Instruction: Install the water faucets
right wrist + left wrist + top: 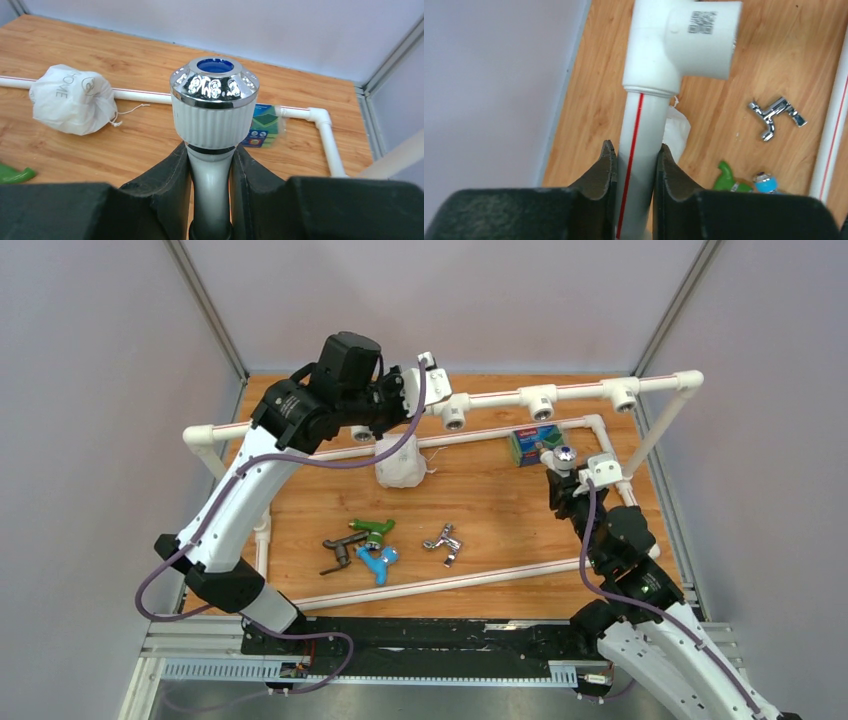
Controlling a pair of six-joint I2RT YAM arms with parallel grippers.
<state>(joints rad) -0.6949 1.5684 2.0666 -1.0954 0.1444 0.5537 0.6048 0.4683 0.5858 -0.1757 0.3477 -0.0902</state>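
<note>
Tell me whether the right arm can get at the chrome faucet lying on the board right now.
Probably not to grasp it: the right gripper is shut on the white faucet. The chrome faucet itself lies in the open, nothing over it.

I'm seeing the white pipe (639, 150) carrying a thin red stripe and its white tee (684, 40) showing a black square code. Nearer me than the white bag (400, 462), the green faucet (372, 529), blue faucet (380, 562), dark grey faucet (342, 551) and chrome faucet (443, 543) are standing out against the orange-brown grained table (500, 510). The white faucet (214, 107) is showing ribbing, a chrome cap and a blue centre. Right of the bag, the packet (527, 445) is looking green and blue, I think.
</note>
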